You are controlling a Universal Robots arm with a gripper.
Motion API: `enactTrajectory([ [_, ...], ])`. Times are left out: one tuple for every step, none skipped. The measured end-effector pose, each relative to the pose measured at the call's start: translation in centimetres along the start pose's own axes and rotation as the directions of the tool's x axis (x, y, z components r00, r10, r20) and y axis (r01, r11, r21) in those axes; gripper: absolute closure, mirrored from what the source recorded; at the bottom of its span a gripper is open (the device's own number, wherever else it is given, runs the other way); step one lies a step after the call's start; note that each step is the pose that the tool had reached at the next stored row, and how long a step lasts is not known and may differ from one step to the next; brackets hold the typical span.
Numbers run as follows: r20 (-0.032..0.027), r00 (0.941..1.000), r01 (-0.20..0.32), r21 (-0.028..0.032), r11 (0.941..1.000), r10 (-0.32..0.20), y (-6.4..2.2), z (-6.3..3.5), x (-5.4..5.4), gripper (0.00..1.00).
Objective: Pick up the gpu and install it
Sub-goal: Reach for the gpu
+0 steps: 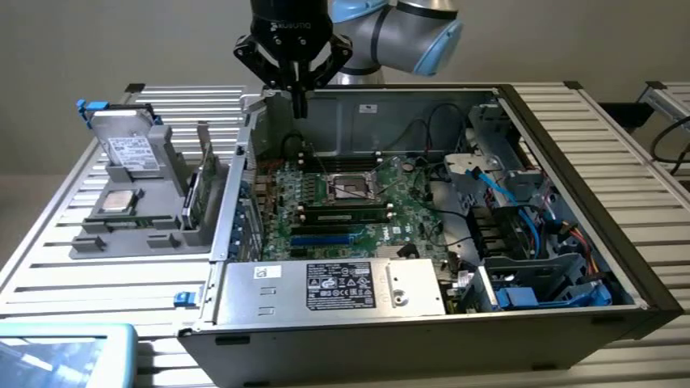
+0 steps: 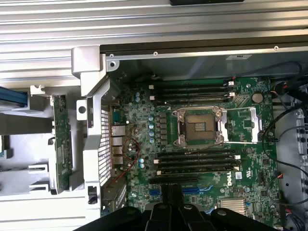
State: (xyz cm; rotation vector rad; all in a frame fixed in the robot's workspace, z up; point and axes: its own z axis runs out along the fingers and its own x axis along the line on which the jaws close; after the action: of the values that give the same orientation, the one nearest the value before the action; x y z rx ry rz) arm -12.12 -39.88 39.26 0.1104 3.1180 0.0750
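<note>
Slatted table, open case, gpu racked beside

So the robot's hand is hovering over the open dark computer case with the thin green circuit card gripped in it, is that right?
Not quite: the hand hovers over the open dark computer case, but it is shut and empty. The thin green circuit card stands on edge in the grey plastic holder beside the case, as the exterior view shows.
</note>
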Motion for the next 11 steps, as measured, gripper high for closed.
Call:
enactTrajectory([
  [0.0000,1.0000,0.000,0.0000,1.0000,0.000,0.00,0.00,0.0,0.88],
  [0.0000,1.0000,0.000,0.0000,1.0000,0.000,0.00,0.00,0.0,0.88],
  [0.0000,1.0000,0.000,0.0000,1.0000,0.000,0.00,0.00,0.0,0.88],
  [0.0001,1.0000,0.000,0.0000,1.0000,0.000,0.01,0.00,0.0,0.88],
  [0.0001,1.0000,0.000,0.0000,1.0000,0.000,0.03,0.00,0.1,0.88],
  [0.0000,1.0000,0.000,0.0000,1.0000,0.000,0.06,0.00,0.3,0.88],
  [0.0000,1.0000,0.000,0.0001,1.0000,0.000,0.08,-0.01,0.5,0.88],
  [-0.0001,1.0000,0.000,0.0002,1.0000,0.000,0.10,-0.02,0.7,0.88],
  [-0.0001,1.0000,0.000,0.0002,1.0000,0.000,0.11,-0.02,0.9,0.88],
  [0.0000,1.0000,0.000,0.0001,1.0000,0.000,0.11,-0.01,1.1,0.88],
  [0.0000,1.0000,0.000,0.0001,1.0000,0.000,0.12,-0.02,1.5,0.88],
])
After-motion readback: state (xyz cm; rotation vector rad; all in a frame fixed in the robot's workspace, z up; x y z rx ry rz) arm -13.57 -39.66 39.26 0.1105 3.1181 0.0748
